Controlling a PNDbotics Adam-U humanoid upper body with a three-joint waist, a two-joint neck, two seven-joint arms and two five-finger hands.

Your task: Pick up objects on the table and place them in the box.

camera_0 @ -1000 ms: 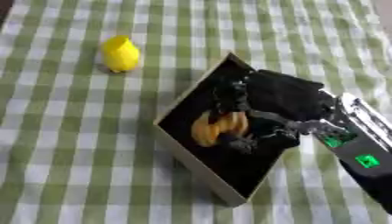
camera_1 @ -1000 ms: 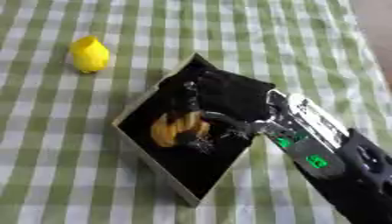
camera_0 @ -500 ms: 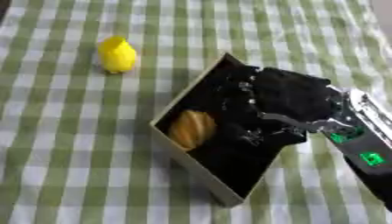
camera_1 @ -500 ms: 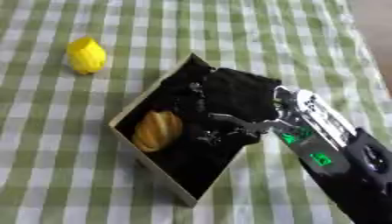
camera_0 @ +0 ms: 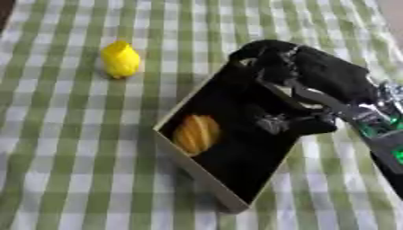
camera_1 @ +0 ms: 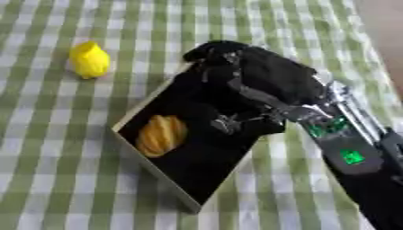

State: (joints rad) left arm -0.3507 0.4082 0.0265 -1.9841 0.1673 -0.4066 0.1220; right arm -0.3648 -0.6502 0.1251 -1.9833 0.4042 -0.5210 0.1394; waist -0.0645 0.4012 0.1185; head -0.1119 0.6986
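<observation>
A box (camera_0: 206,177) with a black inside and pale walls lies askew in the middle of the green checked cloth. An orange ridged object (camera_0: 196,134) lies in its left corner, free of any hand. My right hand (camera_0: 303,85) hangs over the box's far right part, its fingers relaxed and spread, holding nothing. A yellow object (camera_0: 120,59) sits on the cloth at the upper left, well apart from the box. My left hand shows in neither view.
My right forearm (camera_1: 346,155), silver with green lights, runs from the lower right corner up to the box. The green and white checked tablecloth (camera_0: 71,148) covers the whole table.
The orange object has left my right hand and now lies on the box floor. My hand has drawn back toward the box's far right corner.
</observation>
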